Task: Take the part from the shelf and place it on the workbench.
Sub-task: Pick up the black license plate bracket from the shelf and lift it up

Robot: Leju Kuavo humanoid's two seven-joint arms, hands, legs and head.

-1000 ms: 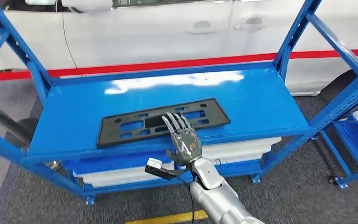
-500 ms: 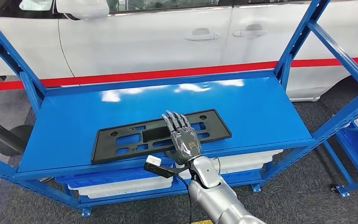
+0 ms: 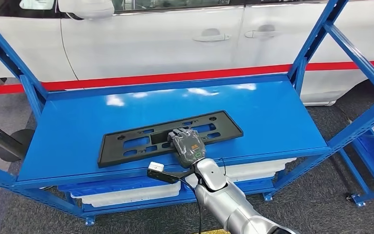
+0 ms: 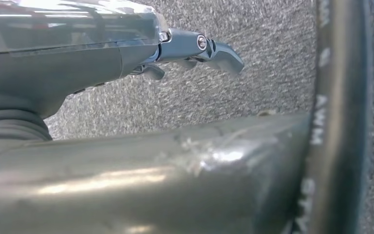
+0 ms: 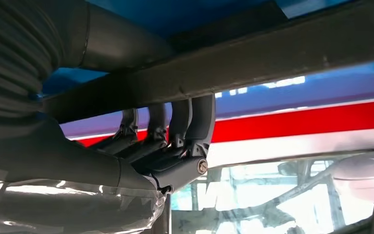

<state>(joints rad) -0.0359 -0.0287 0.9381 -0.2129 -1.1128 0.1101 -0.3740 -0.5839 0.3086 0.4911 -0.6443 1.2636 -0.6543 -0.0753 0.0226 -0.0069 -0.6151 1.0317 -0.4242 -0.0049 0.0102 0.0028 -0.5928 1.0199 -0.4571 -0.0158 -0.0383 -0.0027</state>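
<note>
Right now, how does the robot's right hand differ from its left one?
The right hand is raised to the blue shelf, its fingers hooked over the edge of the black part; the left hand grips nothing. The right hand has the white car behind it, while the left hand has grey carpet. Both are dark metal.

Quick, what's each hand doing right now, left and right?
Left hand: holds nothing, fingers extended over the floor.
Right hand: fingers closed around the near edge of the black part on the blue shelf.
</note>
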